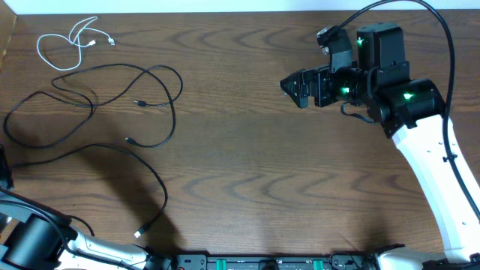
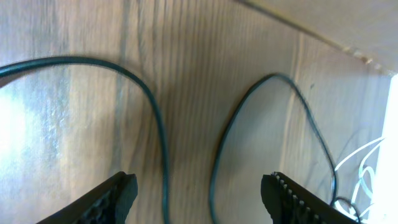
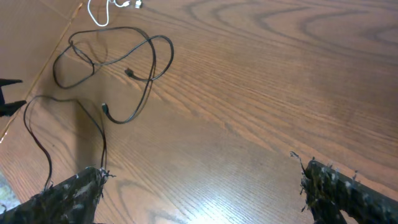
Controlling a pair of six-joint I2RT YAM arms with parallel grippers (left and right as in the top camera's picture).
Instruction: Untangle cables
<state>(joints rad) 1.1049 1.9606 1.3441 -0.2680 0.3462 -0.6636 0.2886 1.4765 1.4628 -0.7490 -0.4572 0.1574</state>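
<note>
the dark brown wood-grain table top (image 1: 247, 172) fills almost all of every view, its grain running left to right as seen from overhead; a pale strip of wall (image 1: 225, 6) borders the far edge, and the surface shows a dull sheen under the wrist cameras; all the cables sit in the left half of the table, the right half bare wood

the thin white cord (image 1: 66, 46) lies in loose loops in the far left corner, its spread longer left to right than front to back, both small plug ends pointing right; just in front of it the thin black cords (image 1: 139, 102) sprawl in wide open loops; they cross one another near the white cord, though whether they are knotted i cannot tell; the black sprawl as a whole runs diagonally, from the far left down to the near edge, where one strand ends in a small plug aimed at the near left; two other black plug ends lie inside the loops, apart from each other

the left gripper (image 2: 199, 186) hangs over two black strands, fingers spread wide, nothing clamped between them; the right gripper (image 1: 289, 84) sits at the far right, pointing left, well apart from every cord, its fingers fully spread and empty
</note>
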